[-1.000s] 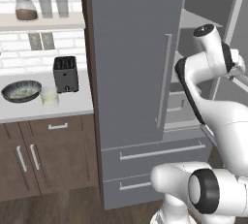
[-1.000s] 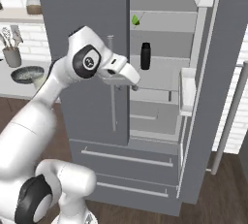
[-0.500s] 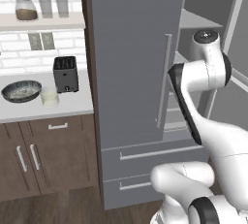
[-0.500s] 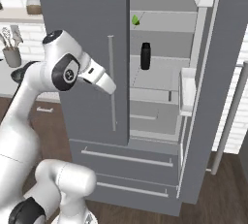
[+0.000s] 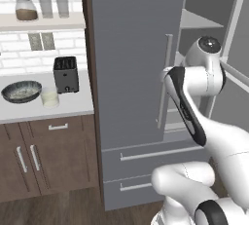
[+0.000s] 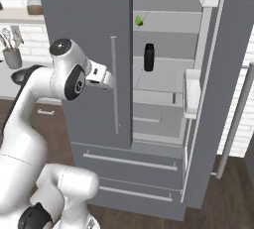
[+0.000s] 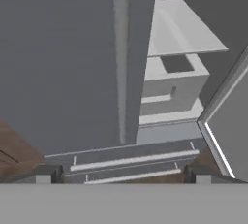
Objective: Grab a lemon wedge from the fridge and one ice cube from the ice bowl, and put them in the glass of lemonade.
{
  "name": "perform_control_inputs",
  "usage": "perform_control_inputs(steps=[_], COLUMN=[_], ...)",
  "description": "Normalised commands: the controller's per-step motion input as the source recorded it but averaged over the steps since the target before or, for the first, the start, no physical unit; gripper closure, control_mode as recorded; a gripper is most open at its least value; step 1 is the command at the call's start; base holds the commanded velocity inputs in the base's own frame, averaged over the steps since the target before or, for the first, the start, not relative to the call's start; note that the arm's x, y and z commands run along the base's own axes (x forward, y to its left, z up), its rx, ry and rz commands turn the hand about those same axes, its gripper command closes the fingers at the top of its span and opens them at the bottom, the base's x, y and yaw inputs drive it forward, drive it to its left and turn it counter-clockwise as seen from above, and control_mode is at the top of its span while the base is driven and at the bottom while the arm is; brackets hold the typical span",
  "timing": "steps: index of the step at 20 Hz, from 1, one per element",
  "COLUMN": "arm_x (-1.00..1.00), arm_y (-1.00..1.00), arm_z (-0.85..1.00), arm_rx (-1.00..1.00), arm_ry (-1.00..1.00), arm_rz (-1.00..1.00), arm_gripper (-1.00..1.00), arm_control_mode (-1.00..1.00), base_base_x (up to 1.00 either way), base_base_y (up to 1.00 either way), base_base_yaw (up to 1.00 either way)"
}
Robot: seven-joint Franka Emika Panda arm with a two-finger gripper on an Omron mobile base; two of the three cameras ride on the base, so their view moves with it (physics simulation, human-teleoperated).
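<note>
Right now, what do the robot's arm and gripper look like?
The arm is glossy white, built of rounded segments with dark grey joint caps and a black band along one link. No cables show, but small markings do. The gripper has two small, blocky dark grey fingertips.

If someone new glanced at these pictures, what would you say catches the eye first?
The tall matte grey fridge stands with its right door swung open, a tiny yellow-green lemon wedge bright on its upper shelf above a dark bottle. The white arm's open gripper hangs before the closed left door.
</note>
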Motion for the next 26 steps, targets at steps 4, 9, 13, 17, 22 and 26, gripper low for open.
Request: perform_control_inputs(steps=[4, 9, 13, 17, 22, 26], arm_x=[0.79, 0.15, 0.14, 0.19, 0.14, 0.32], arm_y=[0.13, 0.01, -0.08, -0.12, -0.14, 0.0], arm_z=[0.0, 0.0, -0.04, -0.3, -0.18, -0.17], arm_rx=[0.0, -0.04, 0.0, 0.0, 0.0, 0.0], arm_ry=[0.06, 0.05, 0.02, 0.0, 0.0, -0.01], arm_rz=[0.32, 0.05, -0.02, -0.06, -0.11, -0.06], arm_gripper=[-1.0, -1.0, -1.0, -1.0, -1.0, -1.0], arm_control_mode=[-1.0, -1.0, -1.0, -1.0, -1.0, -1.0], base_base_x=[0.0, 0.0, 0.0, 0.0, 0.0, 0.0], base_base_y=[0.0, 0.0, 0.0, 0.0, 0.0, 0.0], base_base_yaw=[0.0, 0.0, 0.0, 0.0, 0.0, 0.0])
